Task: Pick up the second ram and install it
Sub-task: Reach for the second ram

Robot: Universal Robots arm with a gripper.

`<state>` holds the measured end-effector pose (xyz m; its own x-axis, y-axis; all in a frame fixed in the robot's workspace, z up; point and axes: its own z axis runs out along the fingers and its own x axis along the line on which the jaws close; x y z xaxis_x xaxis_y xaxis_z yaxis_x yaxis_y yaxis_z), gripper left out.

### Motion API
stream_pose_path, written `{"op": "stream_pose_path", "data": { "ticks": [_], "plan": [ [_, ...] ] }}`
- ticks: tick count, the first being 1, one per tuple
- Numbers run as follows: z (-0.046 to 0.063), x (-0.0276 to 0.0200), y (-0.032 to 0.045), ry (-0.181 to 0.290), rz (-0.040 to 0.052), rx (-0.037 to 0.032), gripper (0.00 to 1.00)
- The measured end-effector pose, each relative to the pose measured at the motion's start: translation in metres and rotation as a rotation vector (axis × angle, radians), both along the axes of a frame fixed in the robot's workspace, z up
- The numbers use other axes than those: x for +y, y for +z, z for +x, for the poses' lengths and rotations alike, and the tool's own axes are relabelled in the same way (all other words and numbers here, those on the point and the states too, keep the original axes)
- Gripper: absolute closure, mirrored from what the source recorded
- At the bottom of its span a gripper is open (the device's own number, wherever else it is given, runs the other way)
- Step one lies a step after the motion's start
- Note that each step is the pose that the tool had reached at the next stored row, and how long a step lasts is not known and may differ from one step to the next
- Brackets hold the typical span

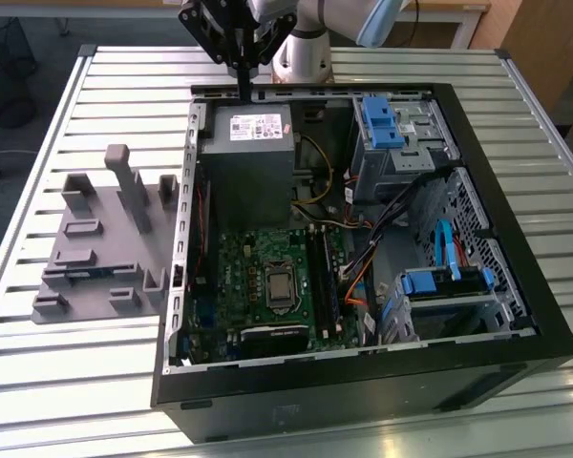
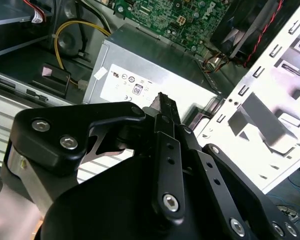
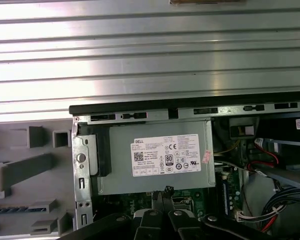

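One black angular metal gripper point(image 1: 242, 93), fingers pressed together, nothing visibly held, hangs over one boxy grey steel power supply point(image 1: 248, 176); one grey plastic fixture tray point(image 1: 86, 291) lies nearby.

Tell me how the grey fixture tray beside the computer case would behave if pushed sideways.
The grey fixture tray looks like one moulded plastic piece, so probably stiff and fairly light. Its broad flat base rests on the slatted metal table, so a low push would likely slide it, not tip it. A push high on its upright posts might rock it.

Workshop — slatted metal bench point(image 1: 67, 382), opened computer case point(image 1: 315, 412).
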<state>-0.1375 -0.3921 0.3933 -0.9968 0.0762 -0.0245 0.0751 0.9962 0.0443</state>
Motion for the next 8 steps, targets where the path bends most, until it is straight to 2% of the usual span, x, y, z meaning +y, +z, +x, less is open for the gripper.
{"op": "stream_pose_path", "data": {
  "ticks": [8],
  "plan": [
    [-0.0017,0.0000,0.0000,0.000,0.0001,0.0000,0.89]
  ]
}}
